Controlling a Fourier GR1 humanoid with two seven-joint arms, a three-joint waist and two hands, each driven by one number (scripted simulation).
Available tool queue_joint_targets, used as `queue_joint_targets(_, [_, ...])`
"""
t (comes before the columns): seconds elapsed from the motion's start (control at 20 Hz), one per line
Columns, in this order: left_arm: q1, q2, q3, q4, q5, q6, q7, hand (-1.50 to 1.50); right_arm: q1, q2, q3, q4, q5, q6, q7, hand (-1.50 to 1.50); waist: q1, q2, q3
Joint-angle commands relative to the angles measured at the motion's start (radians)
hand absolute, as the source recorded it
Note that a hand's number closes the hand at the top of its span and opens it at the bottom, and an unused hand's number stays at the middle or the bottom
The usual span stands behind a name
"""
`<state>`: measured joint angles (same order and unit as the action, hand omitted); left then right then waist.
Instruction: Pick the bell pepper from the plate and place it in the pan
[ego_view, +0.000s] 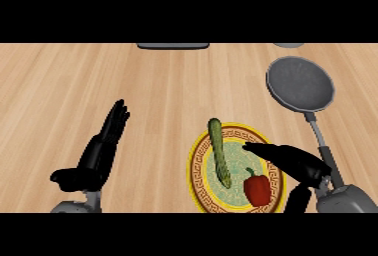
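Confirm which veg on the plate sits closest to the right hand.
The red bell pepper, directly under the right hand at the plate's near edge. The long green cucumber lies farther left.

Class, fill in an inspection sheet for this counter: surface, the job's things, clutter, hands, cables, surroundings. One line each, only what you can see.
Surface: wooden counter, light grain.
Job's things: red bell pepper lies on the yellow-rimmed plate, at its lower right; grey pan stands apart beyond the plate, handle pointing towards the robot, nothing in it.
Clutter: green cucumber lies lengthwise on the plate, left of the pepper.
Hands: left hand open, fingers straight, resting left of the plate; right hand open above the plate's right side, over the pepper, not holding it.
Cables: nothing seen.
Surroundings: dark object and grey object, both cut off at the counter's far edge.
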<state>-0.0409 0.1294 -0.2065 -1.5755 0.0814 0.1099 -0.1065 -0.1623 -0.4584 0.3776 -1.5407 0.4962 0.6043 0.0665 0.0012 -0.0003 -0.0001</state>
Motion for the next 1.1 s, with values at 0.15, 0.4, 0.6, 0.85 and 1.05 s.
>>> queue_joint_targets(0.15, [0.063, -0.03, -0.001, -0.022, -0.025, -0.03, -0.035, 0.0, -0.017, 0.123, -0.018, 0.114, 0.102, -0.039, -0.038, -1.5, 0.003, 0.0, 0.0])
queue_joint_targets(0.4, [-0.042, -0.05, 0.043, 0.057, -0.026, -0.045, -0.01, 0.0, -0.039, 0.198, 0.005, 0.19, 0.181, -0.073, -0.045, -1.5, 0.0, 0.001, 0.0])
queue_joint_targets(0.6, [0.059, -0.03, 0.021, -0.057, -0.038, -0.061, 0.019, 0.0, -0.01, 0.197, 0.0, 0.264, 0.227, -0.093, -0.087, -1.5, 0.004, 0.0, 0.0])
queue_joint_targets(0.85, [0.022, -0.039, 0.029, -0.059, -0.048, -0.049, 0.045, 0.0, -0.047, 0.155, 0.081, 0.275, 0.295, -0.057, -0.188, 1.5, 0.008, 0.001, 0.001])
queue_joint_targets(1.05, [0.006, -0.044, 0.028, -0.068, -0.06, -0.044, 0.072, 0.0, -0.038, 0.15, 0.085, 0.311, 0.36, -0.129, -0.222, 1.5, 0.004, 0.001, 0.001])
